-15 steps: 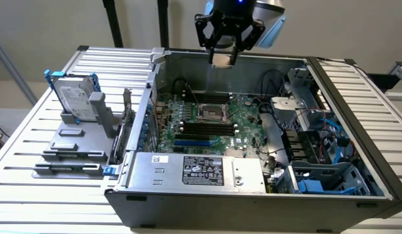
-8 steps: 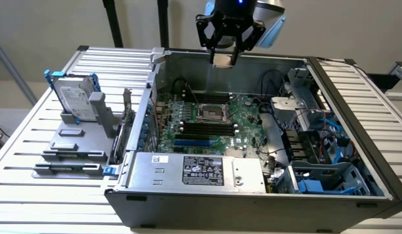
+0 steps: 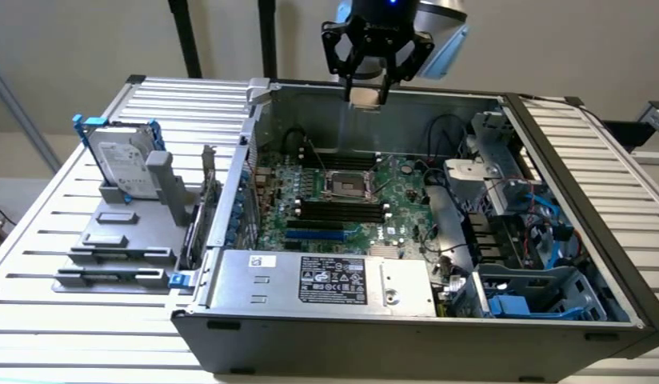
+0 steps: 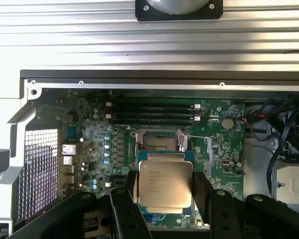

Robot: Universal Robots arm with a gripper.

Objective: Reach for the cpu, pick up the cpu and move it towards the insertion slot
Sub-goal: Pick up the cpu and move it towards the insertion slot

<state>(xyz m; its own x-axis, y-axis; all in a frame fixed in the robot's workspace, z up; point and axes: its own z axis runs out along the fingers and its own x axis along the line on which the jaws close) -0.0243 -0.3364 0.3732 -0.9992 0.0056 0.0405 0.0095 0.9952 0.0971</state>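
The cpu (image 4: 165, 185) is clamped flat between the fingers of the gripper (image 3: 369, 90), high above the open case (image 3: 415, 336). The insertion slot (image 3: 348, 186) lies well below on the motherboard (image 3: 399, 210). The chip is best kept level and squared to the socket frame during transfer.

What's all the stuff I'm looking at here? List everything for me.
computer case: one, grey, open, on the slatted table.
motherboard: one, green, on the case floor.
insertion slot: one, shiny frame with dark centre, middle of the motherboard.
memory slots: several, long and black, beside the insertion slot.
power supply: one, silver with a black label, near edge of the case.
hard drive: one, grey with blue clips, upright on a grey stand at the exterior view's left.
table: one, pale metal slats.
cpu: one, silvery, held above the motherboard.
gripper: one, black, shut on the cpu.
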